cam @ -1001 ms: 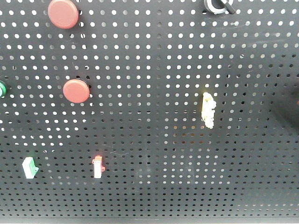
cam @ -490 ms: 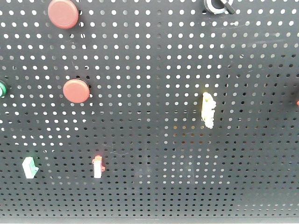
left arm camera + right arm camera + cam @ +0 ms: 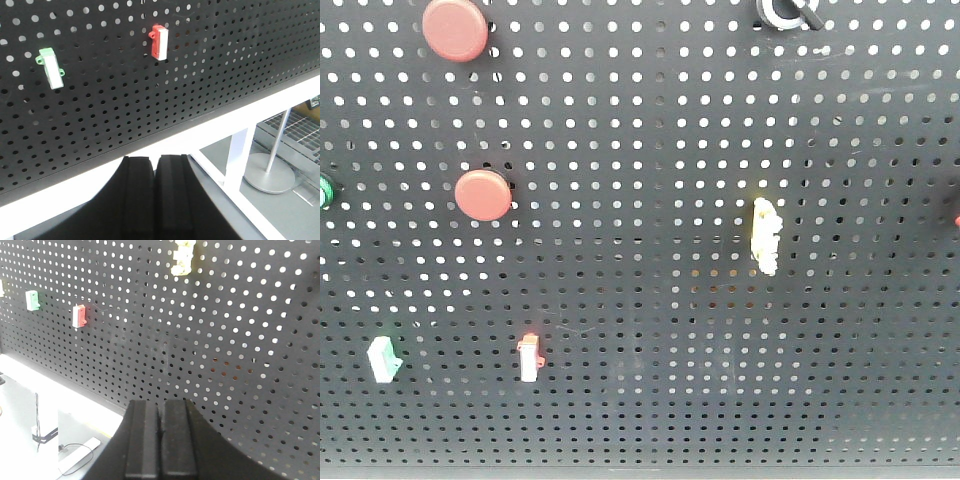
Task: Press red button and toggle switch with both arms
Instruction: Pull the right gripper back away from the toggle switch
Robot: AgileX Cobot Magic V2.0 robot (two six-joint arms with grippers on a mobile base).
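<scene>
both claws shut, below the pegboard's controls

the black pegboard [image 3: 650,150] stands upright and fills the front view. the red button [image 3: 455,28], the larger and duller disc, sits at the board's upper left, partly cut by the top edge of the picture. below it and slightly to the right is the smaller red button [image 3: 483,194], brighter in tone. the toggle switch [image 3: 785,12] is at the top right of centre, only its lower part in view, with a pale ring and a short black lever stub pointing right. well below the switch is the pale yellow tab [image 3: 766,235]. a green knob [image 3: 325,190] shows at the left edge. low on the board, the green tab [image 3: 384,358] is at the left and the red tab [image 3: 529,357] to its right.

in the left wrist view, the left claw [image 3: 155,165] has its two black pads pressed together with nothing between them. it points up at the white rail [image 3: 215,132] under the board, apart from it, with the green and red tabs above. a silver stand base [image 3: 270,175] rests on the floor beyond.

in the right wrist view, the right claw [image 3: 161,410] is likewise closed on nothing, facing the lower board, with the yellow tab high above it.
</scene>
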